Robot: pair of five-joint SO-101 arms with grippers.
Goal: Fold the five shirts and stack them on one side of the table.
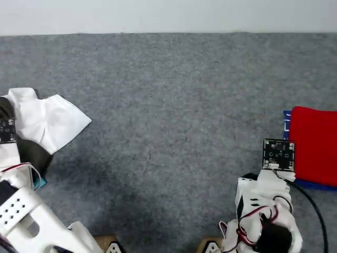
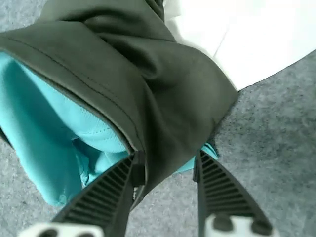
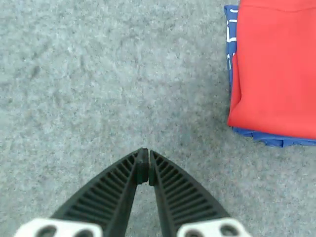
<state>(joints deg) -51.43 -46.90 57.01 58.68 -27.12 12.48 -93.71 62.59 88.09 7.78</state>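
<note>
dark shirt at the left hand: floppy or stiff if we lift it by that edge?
Likely floppy: the dark shirt lies in soft creases, so it would probably drape and unfold from the left hand. It may also drag the teal shirt along, since it overlaps it.

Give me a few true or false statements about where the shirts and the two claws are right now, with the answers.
1. The red shirt lies folded on top of the blue shirt. True.
2. The right claw is gripping the red shirt. False: it is shut on nothing, over the bare grey table beside that stack.
3. The left claw is open, with a fold of the dark shirt between its fingers. True.
4. The white shirt sits folded on the red one. False: it lies unfolded at the opposite side of the table, next to the dark shirt.
5. A teal shirt lies under the dark shirt. True.
</note>
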